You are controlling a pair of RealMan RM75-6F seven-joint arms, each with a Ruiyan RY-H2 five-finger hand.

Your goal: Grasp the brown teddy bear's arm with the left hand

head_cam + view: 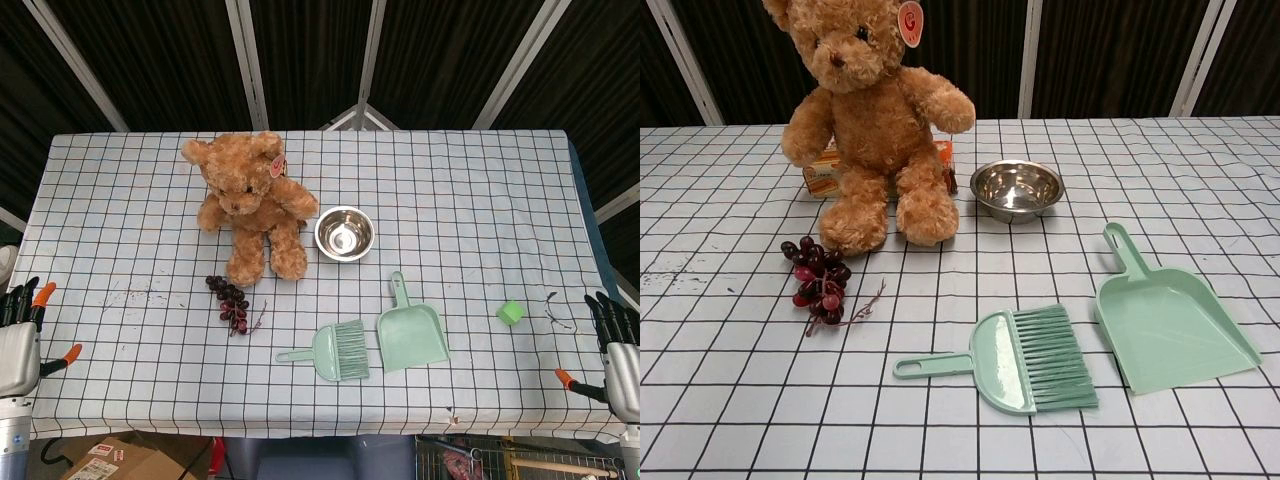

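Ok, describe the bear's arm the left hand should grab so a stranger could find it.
On the checked table, find the brown teddy bear sitting upright beside the steel bowl. Its arm on the side away from the bowl, nearest the left hand, hangs free above the grapes; the other arm reaches toward the bowl.

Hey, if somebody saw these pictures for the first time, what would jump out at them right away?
First the brown teddy bear, sitting upright at the back left of the checked tablecloth, with a shiny steel bowl just to its right. Next the mint-green brush and dustpan lying side by side near the front, and dark grapes before the bear's feet. Each robot hand, left and right, waits open at the table's front corners.
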